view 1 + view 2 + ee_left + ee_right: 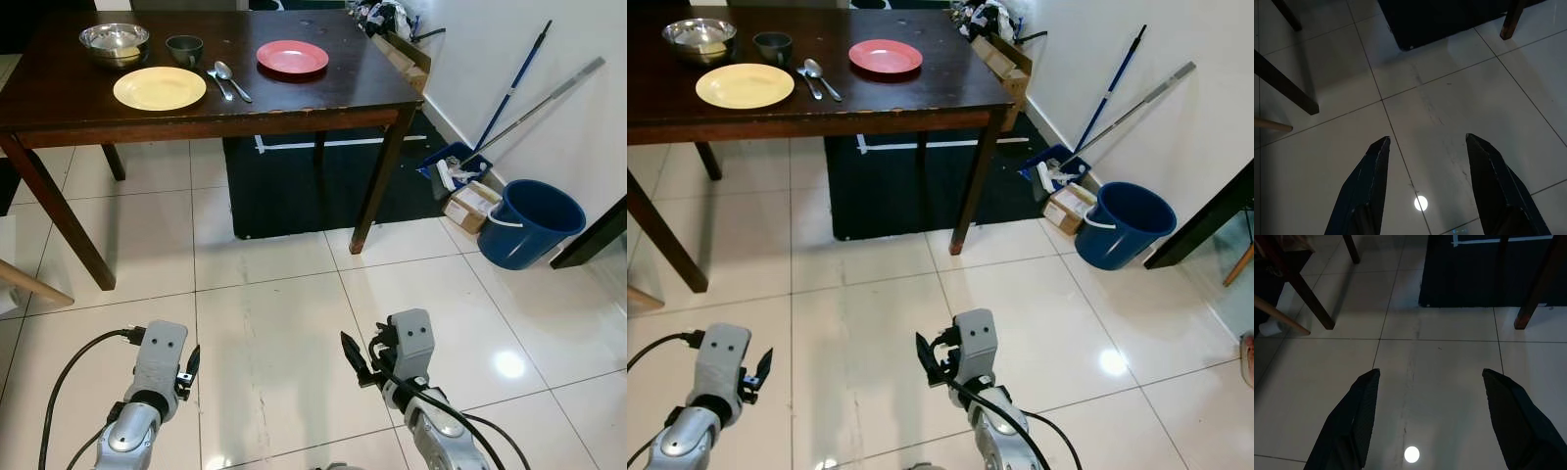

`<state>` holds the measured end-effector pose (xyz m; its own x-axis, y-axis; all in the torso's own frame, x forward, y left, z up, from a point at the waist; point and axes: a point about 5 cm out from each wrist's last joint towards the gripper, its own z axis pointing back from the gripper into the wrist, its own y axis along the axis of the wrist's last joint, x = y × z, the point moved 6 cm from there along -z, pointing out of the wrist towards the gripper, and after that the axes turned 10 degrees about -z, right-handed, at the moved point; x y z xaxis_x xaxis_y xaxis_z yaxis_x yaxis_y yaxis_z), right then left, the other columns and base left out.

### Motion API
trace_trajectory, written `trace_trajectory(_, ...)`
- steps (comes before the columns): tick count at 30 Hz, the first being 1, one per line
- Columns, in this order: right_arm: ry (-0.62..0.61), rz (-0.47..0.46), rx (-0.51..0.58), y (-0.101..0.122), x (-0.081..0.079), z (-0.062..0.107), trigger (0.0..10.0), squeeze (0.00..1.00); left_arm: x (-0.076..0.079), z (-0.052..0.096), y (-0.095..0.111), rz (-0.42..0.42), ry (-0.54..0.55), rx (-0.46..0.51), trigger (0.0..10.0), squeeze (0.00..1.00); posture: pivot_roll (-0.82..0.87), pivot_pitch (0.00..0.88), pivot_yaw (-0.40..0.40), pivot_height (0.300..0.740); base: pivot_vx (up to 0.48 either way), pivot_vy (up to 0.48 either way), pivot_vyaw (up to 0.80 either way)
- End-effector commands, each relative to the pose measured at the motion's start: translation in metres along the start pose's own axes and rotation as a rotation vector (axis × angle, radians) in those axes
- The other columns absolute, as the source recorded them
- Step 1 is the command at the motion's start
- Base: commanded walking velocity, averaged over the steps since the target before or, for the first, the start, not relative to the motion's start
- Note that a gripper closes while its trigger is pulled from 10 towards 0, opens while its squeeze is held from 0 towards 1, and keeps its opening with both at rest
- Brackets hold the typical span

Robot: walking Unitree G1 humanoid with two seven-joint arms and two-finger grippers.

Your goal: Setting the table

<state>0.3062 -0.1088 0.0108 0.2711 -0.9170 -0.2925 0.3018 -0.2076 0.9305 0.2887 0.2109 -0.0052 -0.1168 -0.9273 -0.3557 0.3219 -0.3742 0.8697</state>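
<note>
The robot stands away from the table [323, 103]. On the table, a yellow plate [159, 88] lies beside a spoon [232, 81], with a red plate [292, 57] farther along. The left gripper [1425, 161] and right gripper [1430, 404] are wide open, holding nothing. The setting looks only partly done.

The floor [274, 323] was laid in large, glossy white tiles that caught a bright spot of overhead light. A dark wooden table [323, 93] stood on slim legs, and beneath it lay a black mat [294, 186]. Along the white wall [519, 49] on the right leaned two long handles [534, 98] — beside them sat a blue bucket [529, 223] and a small cardboard box [470, 204].
</note>
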Motion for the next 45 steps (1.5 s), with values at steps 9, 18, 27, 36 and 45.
trace_trajectory(9, -0.002, -0.005, -0.016, -0.005, 0.001, 0.001, 10.0, 0.0, 0.005, 0.002, -0.006, -0.006, -0.021, -0.022, 10.0, 0.0, -0.05, 0.021, -0.009, 0.74, 0.0, 0.0, 0.0)
trace_trajectory(18, -0.004, -0.006, -0.015, -0.004, 0.001, 0.001, 10.0, 0.0, 0.005, 0.002, -0.006, -0.005, -0.022, -0.023, 10.0, 0.0, -0.05, 0.021, -0.009, 0.74, 0.0, 0.0, 0.0)
trace_trajectory(27, -0.005, -0.008, -0.014, -0.004, 0.001, 0.001, 10.0, 0.0, 0.005, 0.002, -0.006, -0.004, -0.023, -0.023, 10.0, 0.0, -0.05, 0.026, -0.009, 0.74, 0.0, 0.0, 0.0)
trace_trajectory(36, -0.03, 0.042, 0.068, 0.025, 0.008, 0.003, 10.0, 0.0, -0.021, 0.001, 0.031, -0.055, 0.05, 0.085, 10.0, 0.0, -0.07, 0.038, -0.025, 0.74, 0.0, 0.0, 0.0)
trace_trajectory(45, -0.059, 0.036, 0.224, 0.08, 0.008, 0.013, 10.0, 0.0, -0.057, 0.02, 0.087, -0.093, 0.128, 0.229, 10.0, 0.0, -0.07, 0.044, -0.024, 0.74, 0.0, 0.0, 0.0)
